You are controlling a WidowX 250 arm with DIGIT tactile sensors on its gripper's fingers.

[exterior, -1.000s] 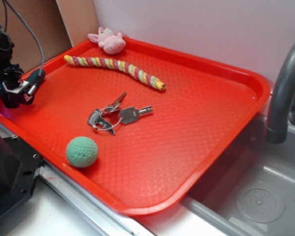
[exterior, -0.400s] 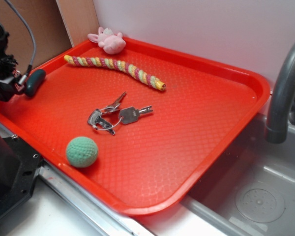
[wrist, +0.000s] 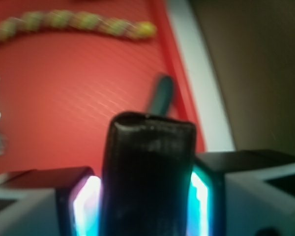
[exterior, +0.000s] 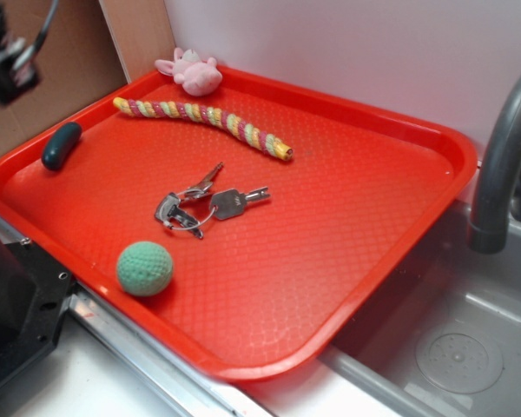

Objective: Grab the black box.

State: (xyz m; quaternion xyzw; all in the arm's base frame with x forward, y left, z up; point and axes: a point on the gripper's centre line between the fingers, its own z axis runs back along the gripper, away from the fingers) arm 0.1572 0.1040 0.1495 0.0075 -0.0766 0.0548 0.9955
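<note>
In the wrist view the black box, a matte black block, fills the lower middle and sits clamped between my gripper's two glowing pads. In the exterior view the gripper hangs blurred at the top left corner, well above the red tray; the black box itself is hard to make out there. The dark teal oblong object lies on the tray's left edge below the gripper, and shows past the box in the wrist view.
On the tray lie a green knitted ball, a bunch of keys, a braided rope toy and a pink plush. A grey faucet and sink stand at right. A black machine body sits at lower left.
The gripper has risen from the tray's left edge up toward the top left corner, carrying the black box. The teal oblong now lies uncovered on the tray.
</note>
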